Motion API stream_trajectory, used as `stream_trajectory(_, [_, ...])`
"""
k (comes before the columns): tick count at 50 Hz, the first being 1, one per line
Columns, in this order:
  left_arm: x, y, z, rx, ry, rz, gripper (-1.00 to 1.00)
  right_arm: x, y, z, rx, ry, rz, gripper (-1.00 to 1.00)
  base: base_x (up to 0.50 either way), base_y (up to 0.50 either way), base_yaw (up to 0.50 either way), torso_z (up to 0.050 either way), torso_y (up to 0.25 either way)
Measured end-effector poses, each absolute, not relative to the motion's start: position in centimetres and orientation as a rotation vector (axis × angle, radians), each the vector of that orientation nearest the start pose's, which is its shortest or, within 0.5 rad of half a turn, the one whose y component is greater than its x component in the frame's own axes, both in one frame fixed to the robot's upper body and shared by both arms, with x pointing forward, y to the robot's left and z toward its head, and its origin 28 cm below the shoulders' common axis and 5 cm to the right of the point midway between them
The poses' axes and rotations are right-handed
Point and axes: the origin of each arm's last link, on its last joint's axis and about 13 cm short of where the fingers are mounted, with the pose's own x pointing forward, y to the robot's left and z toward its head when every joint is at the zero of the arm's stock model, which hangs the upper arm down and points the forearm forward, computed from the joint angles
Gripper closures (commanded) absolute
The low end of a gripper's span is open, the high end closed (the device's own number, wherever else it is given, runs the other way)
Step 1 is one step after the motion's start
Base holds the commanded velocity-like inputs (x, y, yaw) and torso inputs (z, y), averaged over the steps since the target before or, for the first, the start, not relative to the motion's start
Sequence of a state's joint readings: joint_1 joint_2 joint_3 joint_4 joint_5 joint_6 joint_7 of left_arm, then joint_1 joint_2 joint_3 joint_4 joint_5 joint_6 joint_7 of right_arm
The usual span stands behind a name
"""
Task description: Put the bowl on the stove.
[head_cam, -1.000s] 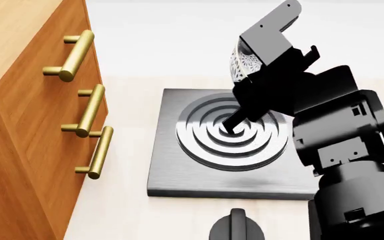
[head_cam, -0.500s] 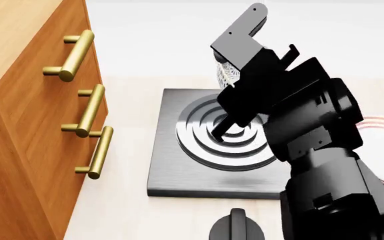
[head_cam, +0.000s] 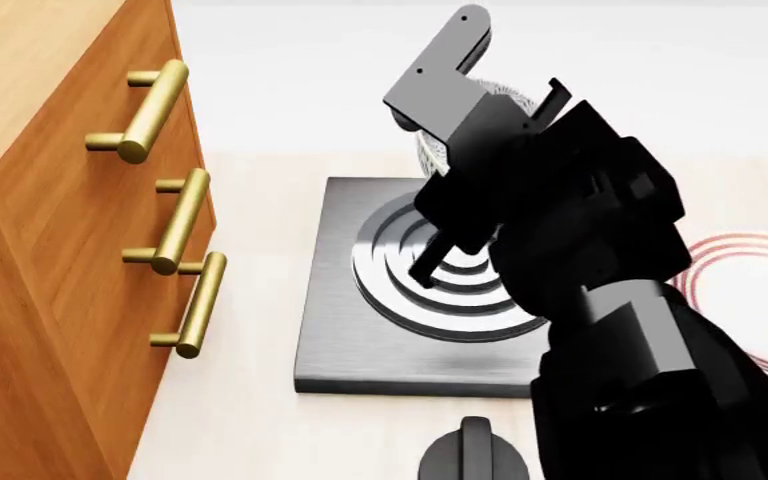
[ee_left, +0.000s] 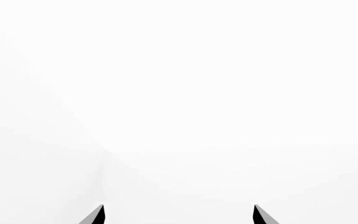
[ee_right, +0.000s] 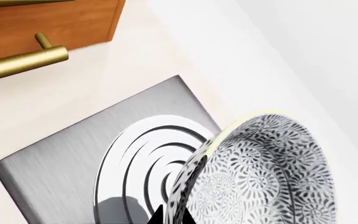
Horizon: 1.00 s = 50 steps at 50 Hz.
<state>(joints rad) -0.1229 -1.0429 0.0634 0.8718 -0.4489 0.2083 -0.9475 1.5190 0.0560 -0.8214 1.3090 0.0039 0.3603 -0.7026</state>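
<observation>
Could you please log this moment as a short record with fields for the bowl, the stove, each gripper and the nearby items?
bowl: patterned bowl, tilted, held at its rim above the stove, not set down
stove: dark square slab with ring burner, on the counter
right gripper: shut on the bowl
left gripper: open, facing blank white, holding nothing
plate: red-ringed plate right of the stove
knob: black knob in front of the stove
cabinet: wooden cabinet with brass handles, left of the stove
</observation>
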Motion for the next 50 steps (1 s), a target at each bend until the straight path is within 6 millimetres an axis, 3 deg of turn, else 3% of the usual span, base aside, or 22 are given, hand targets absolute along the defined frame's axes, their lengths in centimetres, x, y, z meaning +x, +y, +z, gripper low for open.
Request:
stream_trajectory(17, [15.8, 26.9, 24.7, 0.040, -1.042, 0.181, -1.00, 43.4, -12.5, 25.2, -0.707, 0.461, 0.572, 1.00, 0.00, 0.00, 0.00, 0.000, 0.001])
stream_trajectory(25, [15.8, 26.8, 24.7, 0.053, -1.053, 0.177, -1.00, 43.4, -12.5, 25.1, -0.702, 0.456, 0.558, 1.00, 0.00, 0.00, 0.00, 0.000, -0.193])
stream_trajectory(50, [15.7, 26.9, 24.7, 0.050, -1.070, 0.177, -1.00, 43.2, -12.0, 23.3, -0.635, 0.488, 0.546, 1.00, 0.00, 0.00, 0.00, 0.000, 0.000])
